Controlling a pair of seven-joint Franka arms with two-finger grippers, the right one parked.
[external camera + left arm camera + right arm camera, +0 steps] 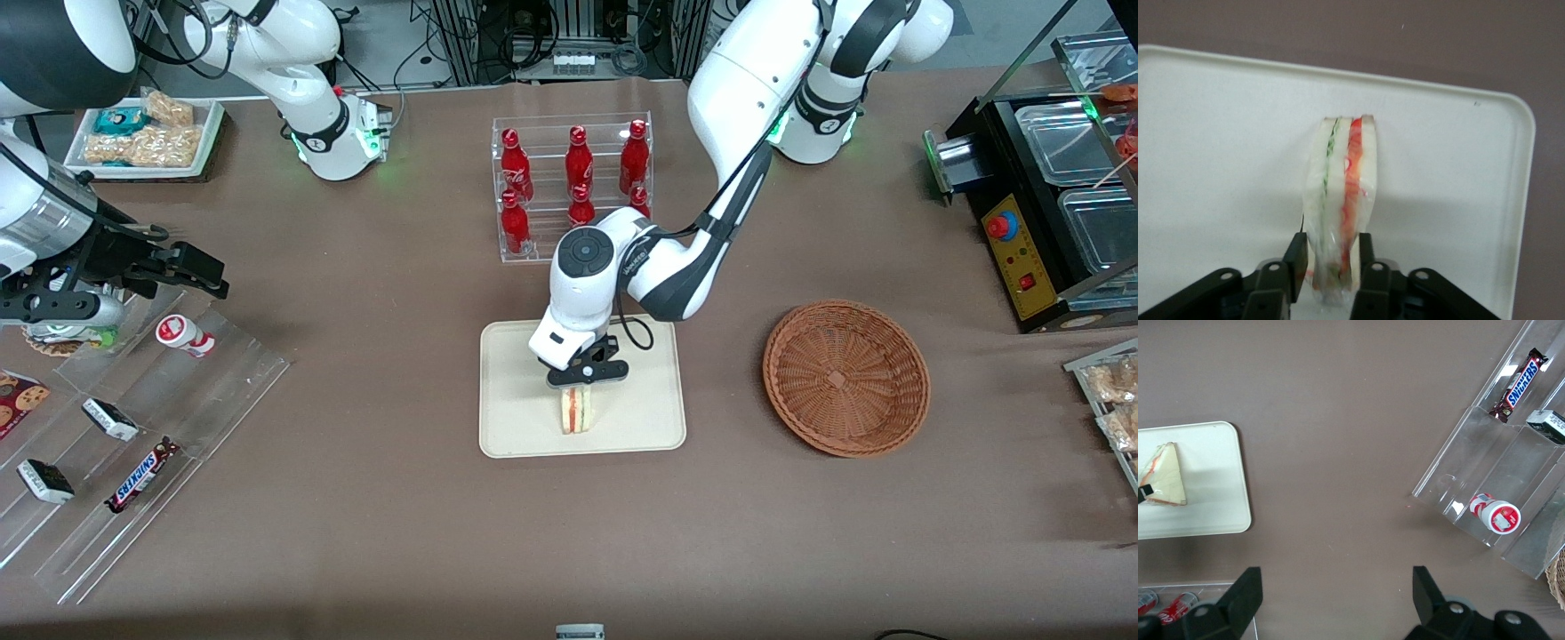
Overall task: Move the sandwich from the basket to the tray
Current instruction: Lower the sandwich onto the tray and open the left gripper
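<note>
Item: sandwich (1341,200), soft, light, film-wrapped wedge, likely crushable, stood on its edge on the tray (516,427); claw (1331,263) was clamped across its bread faces, judged the proper hold; basket (846,377) lay empty.

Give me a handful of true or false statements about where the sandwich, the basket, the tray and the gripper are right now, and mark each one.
1. The sandwich is over the tray. True.
2. The basket holds a sandwich. False: nothing lies in it.
3. The gripper is shut on the sandwich. True.
4. The basket sits on the tray. False: it sits beside it on the table, toward the working arm's end.
5. The sandwich lies flat on its broad face. False: it stands on edge, filling stripes showing.
</note>
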